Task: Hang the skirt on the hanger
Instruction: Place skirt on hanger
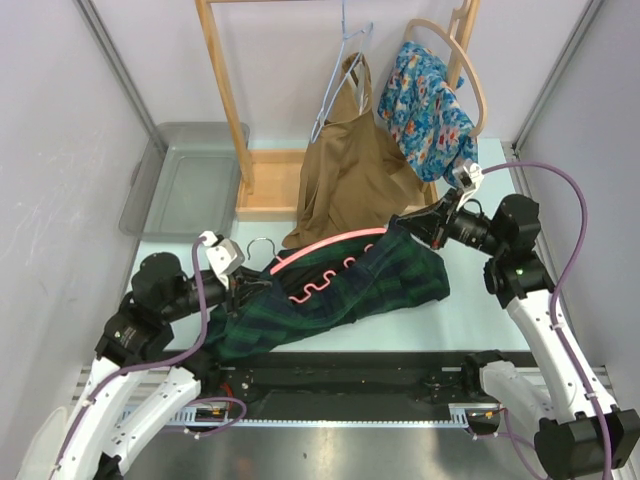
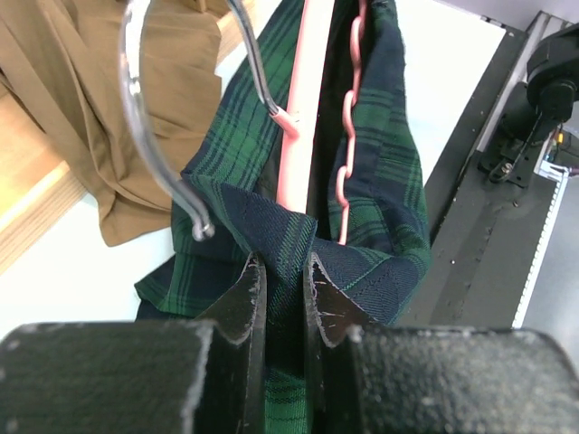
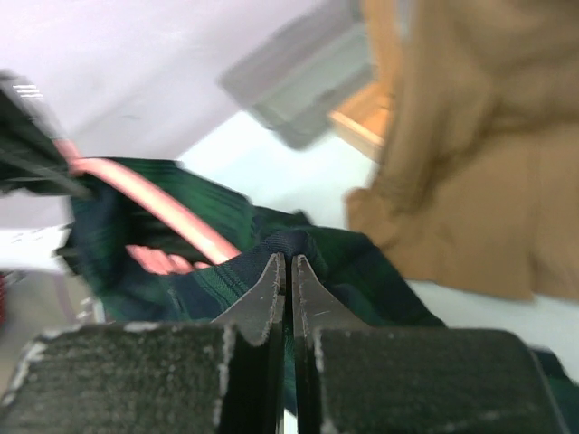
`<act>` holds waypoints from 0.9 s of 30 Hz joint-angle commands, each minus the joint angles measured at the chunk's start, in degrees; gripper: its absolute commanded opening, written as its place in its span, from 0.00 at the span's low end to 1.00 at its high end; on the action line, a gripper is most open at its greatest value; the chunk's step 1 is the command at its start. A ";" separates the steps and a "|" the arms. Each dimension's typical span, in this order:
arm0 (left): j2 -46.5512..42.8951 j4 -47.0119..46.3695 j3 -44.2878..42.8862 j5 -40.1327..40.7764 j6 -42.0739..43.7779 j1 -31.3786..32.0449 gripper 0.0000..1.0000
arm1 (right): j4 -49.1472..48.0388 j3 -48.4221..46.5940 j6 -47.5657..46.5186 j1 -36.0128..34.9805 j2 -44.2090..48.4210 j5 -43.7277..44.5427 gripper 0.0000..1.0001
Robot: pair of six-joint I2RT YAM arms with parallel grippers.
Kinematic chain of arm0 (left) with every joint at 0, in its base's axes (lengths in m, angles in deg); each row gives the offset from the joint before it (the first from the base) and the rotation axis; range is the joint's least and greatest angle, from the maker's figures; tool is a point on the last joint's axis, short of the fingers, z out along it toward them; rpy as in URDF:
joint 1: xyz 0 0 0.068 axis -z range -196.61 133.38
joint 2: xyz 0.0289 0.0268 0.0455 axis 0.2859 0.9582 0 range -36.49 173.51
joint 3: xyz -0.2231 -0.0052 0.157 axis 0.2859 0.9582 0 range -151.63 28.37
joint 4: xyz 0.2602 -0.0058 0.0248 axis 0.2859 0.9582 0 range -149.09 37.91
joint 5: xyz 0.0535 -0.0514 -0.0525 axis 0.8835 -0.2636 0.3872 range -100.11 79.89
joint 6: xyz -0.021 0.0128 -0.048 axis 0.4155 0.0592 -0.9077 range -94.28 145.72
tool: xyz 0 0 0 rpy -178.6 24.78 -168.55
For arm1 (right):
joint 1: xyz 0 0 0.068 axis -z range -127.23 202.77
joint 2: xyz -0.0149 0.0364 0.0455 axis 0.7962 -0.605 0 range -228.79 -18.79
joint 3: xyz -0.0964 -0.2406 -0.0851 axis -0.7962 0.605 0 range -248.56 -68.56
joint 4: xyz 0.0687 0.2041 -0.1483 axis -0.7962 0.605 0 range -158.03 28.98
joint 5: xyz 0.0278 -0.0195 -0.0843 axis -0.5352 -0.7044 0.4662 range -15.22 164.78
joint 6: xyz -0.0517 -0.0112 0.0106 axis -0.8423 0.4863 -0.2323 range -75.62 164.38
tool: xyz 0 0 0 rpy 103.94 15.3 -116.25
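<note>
Soft matt tartan cloth skirt (image 1: 395,278), glossy pink plastic hanger (image 1: 330,243) with shiny metal hook (image 2: 136,127), smooth pale wood rack (image 1: 222,90)

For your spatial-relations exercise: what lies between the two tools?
The plaid skirt and pink hanger, stretched from left tool to right tool, in the top view.

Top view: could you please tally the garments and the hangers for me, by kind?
Garments: 3 (plaid skirt, tan garment, floral garment)
Hangers: 3 (pink hanger, wire hanger, wooden hanger)
Total: 6
</note>
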 commanded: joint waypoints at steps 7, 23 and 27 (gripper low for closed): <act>5.63 -1.53 -1.30 -4.59 1.86 3.32 0.00 | -4.50 -5.76 -0.25 -9.64 -2.78 -14.80 0.00; 6.95 -3.37 -2.45 -7.23 0.99 3.41 0.00 | 11.60 -7.96 -13.17 -20.63 -7.96 -0.74 0.17; 7.13 -4.86 -1.22 -6.87 1.07 3.41 0.00 | 13.18 -9.37 -14.59 -23.09 -11.30 -0.65 0.17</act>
